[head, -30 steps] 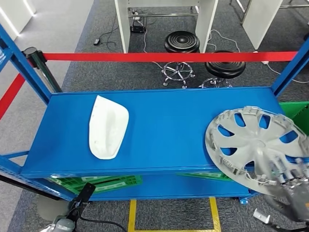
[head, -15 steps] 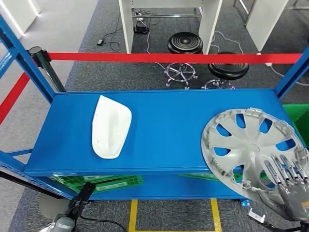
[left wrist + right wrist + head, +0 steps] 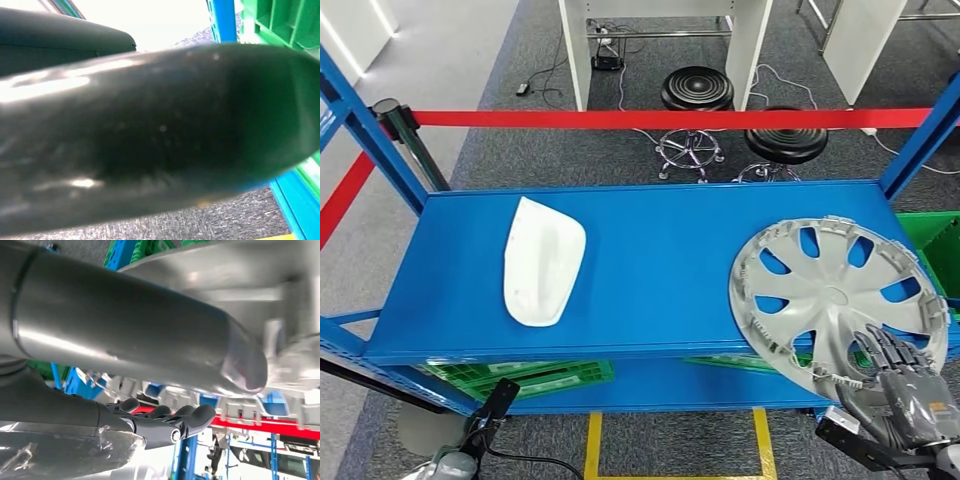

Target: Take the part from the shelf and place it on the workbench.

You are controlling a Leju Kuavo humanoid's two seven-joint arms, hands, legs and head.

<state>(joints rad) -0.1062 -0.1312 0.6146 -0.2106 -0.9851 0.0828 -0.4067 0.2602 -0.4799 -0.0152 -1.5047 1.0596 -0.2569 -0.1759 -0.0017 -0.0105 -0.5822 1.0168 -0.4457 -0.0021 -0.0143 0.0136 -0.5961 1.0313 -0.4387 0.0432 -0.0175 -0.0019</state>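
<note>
A silver-grey spoked wheel cover and a plain white part sit on the bright blue shelf. Behind runs a red barrier tape, past black stools on dark grey carpet; green crates show below, by yellow floor lines.

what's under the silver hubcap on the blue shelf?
The silver plastic hubcap lies on the blue metal shelf, whose blue shows through its openings. Its near edge overhangs the front, where the right hand is held open. The solid spokes cover whatever else lies underneath.
</note>
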